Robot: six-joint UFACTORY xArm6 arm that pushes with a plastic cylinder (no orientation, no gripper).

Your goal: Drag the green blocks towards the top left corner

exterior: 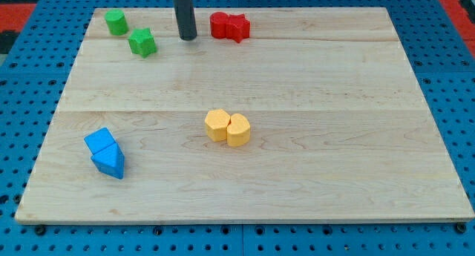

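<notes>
Two green blocks lie near the board's top left corner: a rounded green block (116,22) closest to the corner and a star-like green block (142,42) just below and right of it, slightly apart. My dark rod comes down from the view's top; my tip (188,37) rests on the board right of the star-like green block, with a small gap, and left of the red blocks.
Two red blocks (228,26) touch each other at the top centre, right of my tip. Two yellow blocks (228,127) sit together at mid-board. Two blue blocks (105,152) sit together at the lower left. The wooden board (334,78) lies on a blue pegboard.
</notes>
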